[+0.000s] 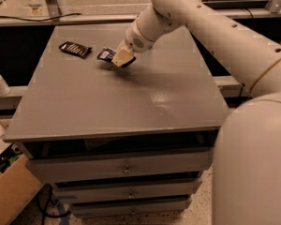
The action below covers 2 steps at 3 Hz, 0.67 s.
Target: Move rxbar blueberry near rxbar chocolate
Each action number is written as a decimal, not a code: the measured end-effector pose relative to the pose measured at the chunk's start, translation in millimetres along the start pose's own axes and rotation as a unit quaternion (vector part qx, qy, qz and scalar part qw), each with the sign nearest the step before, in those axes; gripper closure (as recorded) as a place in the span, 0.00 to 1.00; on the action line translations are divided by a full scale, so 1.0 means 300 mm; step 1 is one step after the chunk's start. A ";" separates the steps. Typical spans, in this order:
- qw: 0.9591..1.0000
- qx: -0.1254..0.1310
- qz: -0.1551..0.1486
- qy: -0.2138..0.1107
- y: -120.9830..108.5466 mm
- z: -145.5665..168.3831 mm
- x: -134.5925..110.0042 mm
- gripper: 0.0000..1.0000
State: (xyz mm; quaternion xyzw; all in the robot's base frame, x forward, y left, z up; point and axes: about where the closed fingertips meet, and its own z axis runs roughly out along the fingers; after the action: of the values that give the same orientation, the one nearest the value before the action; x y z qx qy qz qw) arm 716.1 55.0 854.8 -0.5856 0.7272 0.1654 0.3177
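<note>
Extending across the table (131, 107), arm (215, 27) angled downward, gripper (118, 59) pinching rxbar blueberry (105, 54), near rxbar chocolate (75, 49)

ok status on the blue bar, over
Tool shut on blue bar, held just above table. Black bar close by to the left of it, not touching. Nothing between them.

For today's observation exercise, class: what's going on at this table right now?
A robot arm's end effector, over the far part of the grey table, is clamped on the rxbar blueberry and holds it just above the surface. The rxbar chocolate lies flat nearby, toward the picture's left, apart from it. The blue bar is not yet set down.
</note>
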 end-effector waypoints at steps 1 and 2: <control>1.000 0.001 0.006 -0.004 -0.069 0.104 -0.071 1.00; 1.000 0.003 0.014 -0.001 -0.121 0.196 -0.120 1.00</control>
State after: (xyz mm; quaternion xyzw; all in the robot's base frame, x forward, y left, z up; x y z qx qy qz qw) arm 770.6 108.4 839.6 -0.5740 0.7358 0.1680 0.3177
